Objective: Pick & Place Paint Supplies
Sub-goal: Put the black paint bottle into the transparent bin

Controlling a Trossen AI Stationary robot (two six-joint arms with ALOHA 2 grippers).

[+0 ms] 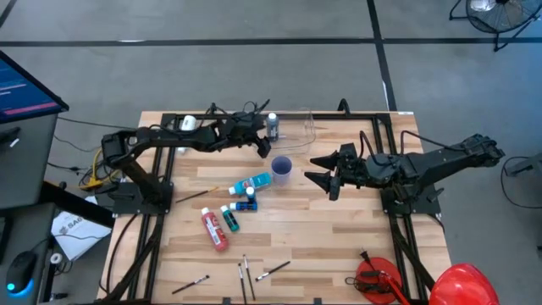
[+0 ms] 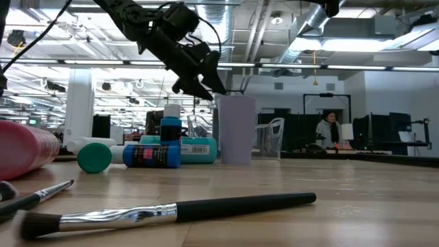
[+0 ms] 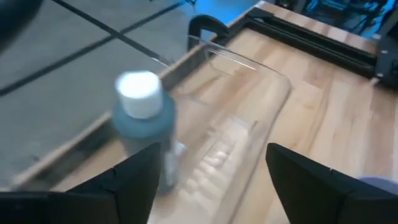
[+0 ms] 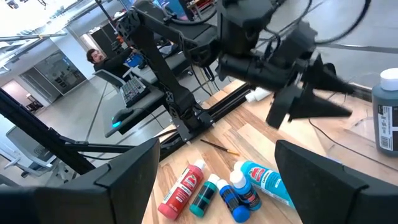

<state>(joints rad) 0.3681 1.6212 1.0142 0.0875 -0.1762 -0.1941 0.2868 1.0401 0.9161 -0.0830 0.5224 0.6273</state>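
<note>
The left gripper (image 1: pixel 264 149), jaws open and empty, hovered just beside the upright white-capped grey-blue paint bottle (image 1: pixel 273 125) near the clear plastic tub (image 1: pixel 310 127), risking toppling it, while the open right gripper (image 1: pixel 320 169) waited mid-table.

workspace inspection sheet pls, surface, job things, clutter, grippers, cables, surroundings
surface: wooden slat table in a black frame.
job's things: red bottle, teal bottle, light blue bottle lying mid-table; grey-blue white-capped bottle upright at the far edge beside the clear tub; brushes along the near edge.
clutter: purple cup; red tool at the near right corner.
grippers: left gripper open near the upright bottle, holding nothing; right gripper open, empty, right of the cup.
cables: yellow and black wires at the left arm's base.
surroundings: person at desks; monitor; red lamp shade.
</note>
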